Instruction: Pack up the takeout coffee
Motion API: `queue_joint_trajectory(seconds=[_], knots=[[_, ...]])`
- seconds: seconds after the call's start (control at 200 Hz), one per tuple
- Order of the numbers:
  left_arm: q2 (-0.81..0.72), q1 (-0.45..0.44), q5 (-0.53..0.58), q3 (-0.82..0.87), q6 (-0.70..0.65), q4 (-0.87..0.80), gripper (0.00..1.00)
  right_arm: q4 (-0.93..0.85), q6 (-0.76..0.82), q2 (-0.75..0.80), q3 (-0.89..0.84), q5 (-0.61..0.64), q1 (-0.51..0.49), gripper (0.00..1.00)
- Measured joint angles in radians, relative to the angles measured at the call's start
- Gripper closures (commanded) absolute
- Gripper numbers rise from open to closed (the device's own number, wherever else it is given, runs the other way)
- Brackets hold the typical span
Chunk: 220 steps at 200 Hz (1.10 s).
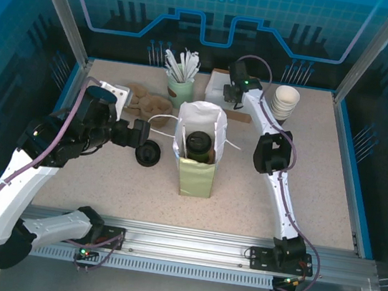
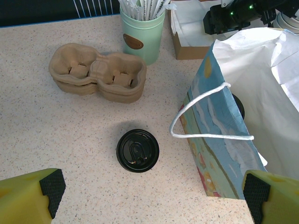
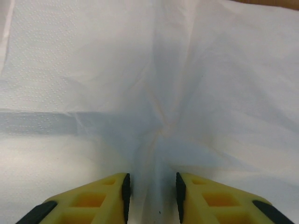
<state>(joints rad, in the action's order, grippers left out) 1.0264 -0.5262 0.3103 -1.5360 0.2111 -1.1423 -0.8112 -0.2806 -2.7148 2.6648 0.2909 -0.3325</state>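
Observation:
The takeout coffee (image 1: 197, 146), a dark cup with a black lid, stands inside the white paper bag (image 1: 211, 123) at the table's middle. In the left wrist view the bag (image 2: 224, 126) shows a blue patterned side and a white cord handle. My left gripper (image 1: 140, 135) hovers left of the bag, open wide (image 2: 154, 196), with nothing between its yellow fingers (image 2: 28, 196). My right gripper (image 1: 230, 93) is at the back, down in a napkin box. Its pads (image 3: 125, 191) stand narrowly apart (image 3: 151, 191) around a raised fold of white napkin (image 3: 159, 126).
A loose black lid (image 2: 137, 150) lies on the table under my left gripper. A brown pulp cup carrier (image 2: 98, 72) and a green holder of white sticks (image 2: 142, 37) stand behind it. A stack of white cups (image 1: 285, 100) is at the back right.

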Motion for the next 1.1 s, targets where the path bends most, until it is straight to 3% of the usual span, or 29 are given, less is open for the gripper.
queue_joint_trajectory(seconds=[0.23, 0.42, 0.535, 1.101], knots=[[0.0, 0.0, 0.0, 0.0, 0.0, 0.0, 0.01, 0.001, -0.006, 0.039, 0.002, -0.008, 0.0, 0.74], [0.0, 0.0, 0.0, 0.0, 0.0, 0.0, 0.01, 0.003, -0.006, 0.045, 0.011, -0.008, 0.0, 0.57], [-0.001, 0.0, 0.0, 0.002, 0.0, 0.001, 0.01, 0.0, -0.011, 0.045, 0.011, -0.004, 0.0, 0.52], [-0.015, 0.0, 0.0, 0.016, 0.0, 0.004, 0.01, -0.004, -0.023, 0.042, 0.011, 0.015, 0.0, 0.52]])
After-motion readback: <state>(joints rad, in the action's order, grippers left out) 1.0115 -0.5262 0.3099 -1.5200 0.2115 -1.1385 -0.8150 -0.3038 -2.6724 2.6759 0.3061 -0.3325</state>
